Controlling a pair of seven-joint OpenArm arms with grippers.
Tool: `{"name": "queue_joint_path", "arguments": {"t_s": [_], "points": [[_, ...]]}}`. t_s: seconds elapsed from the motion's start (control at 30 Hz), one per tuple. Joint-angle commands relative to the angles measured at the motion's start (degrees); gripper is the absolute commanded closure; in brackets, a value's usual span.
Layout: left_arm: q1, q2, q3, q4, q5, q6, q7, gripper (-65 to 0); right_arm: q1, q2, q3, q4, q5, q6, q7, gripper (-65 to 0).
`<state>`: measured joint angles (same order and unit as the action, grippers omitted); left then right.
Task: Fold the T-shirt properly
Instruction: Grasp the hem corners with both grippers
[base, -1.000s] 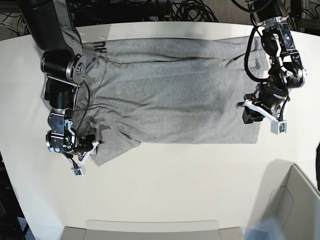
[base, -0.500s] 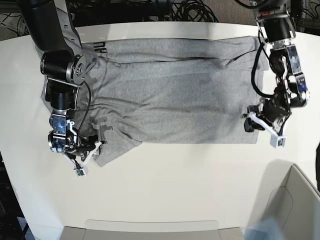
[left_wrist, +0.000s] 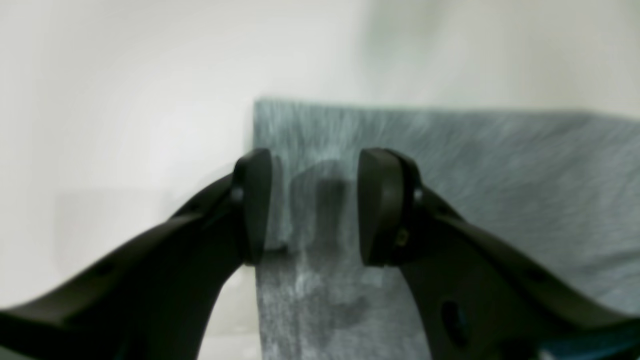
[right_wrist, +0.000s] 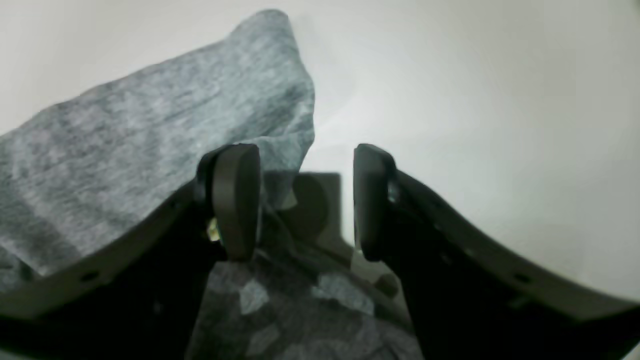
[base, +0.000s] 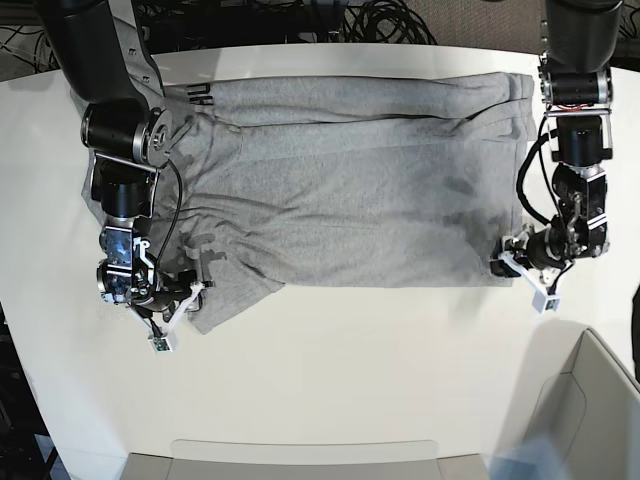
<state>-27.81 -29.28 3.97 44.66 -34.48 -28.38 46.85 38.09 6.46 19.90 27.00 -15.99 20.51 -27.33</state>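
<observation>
- Judging from the drape and creases, the T-shirt (base: 350, 180) was taken to be light, soft and limp, unable to hold any shape once lifted, and likely to sag and bunch between two held points.
- A firm pinch at corners or along hems was judged best, since doubled edges give the pads more to bite; a single layer could easily be missed or slid over on the smooth table (base: 330, 370).
- Good holds were judged to be the hem corner near the table's right edge and the sleeve end near its left edge, where the two tools already stood.
- The left gripper (left_wrist: 312, 205) was seen with its jaws spread over the hem corner, cloth lying between and beneath them but not pinched.
- The right gripper (right_wrist: 305, 200) was likewise seen spread wide, set at the sleeve's edge with nothing clamped.
- The garment was seen laid out sideways across the far half of the table, reaching close to the far edge, with its hem toward the right edge and its sleeves toward the left.
- Heather-grey fabric was shown, mostly flat but rumpled, with long creases running along its length and a far strip already turned over.
- Black lettering was glimpsed near the far left corner, too partial to be read.
</observation>
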Motion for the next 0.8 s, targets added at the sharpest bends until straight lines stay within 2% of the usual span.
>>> {"name": "queue_joint_path", "arguments": {"t_s": [0.0,0.2,0.47,0.57,0.7,0.77], "points": [[-2.2,-1.6,0.6,-0.8,-0.6,-0.3,-2.3,-28.7,-0.9,-0.3,-0.2,-0.9,-1.7,0.6,-6.0,-30.4],[-3.2,-1.5,5.2,-5.9,-0.6,-0.4,-6.6,-28.7,-0.9,-0.3,-0.2,-0.9,-1.7,0.6,-6.0,-30.4],[-3.3,-0.8,6.8,-6.0,-0.6,-0.5,-7.9,-28.4,-0.6,-0.4,-0.2,-0.9,-1.7,0.7,-6.0,-29.9],[-3.3,-0.1,10.1,-6.0,-0.6,-0.5,-7.9,-23.1,-0.6,-0.5,-0.3,-0.9,-1.7,0.7,-5.9,-20.4],[-2.8,0.7,11.8,-6.1,-0.6,-0.4,-7.9,-6.9,-0.5,-1.1,-0.3,-0.7,-1.7,0.6,-5.9,-2.1],[-2.8,1.4,11.9,-6.1,-0.6,-0.5,-7.6,-0.8,-0.4,-1.1,-0.3,-0.7,-1.7,0.6,-5.9,0.0]]}}
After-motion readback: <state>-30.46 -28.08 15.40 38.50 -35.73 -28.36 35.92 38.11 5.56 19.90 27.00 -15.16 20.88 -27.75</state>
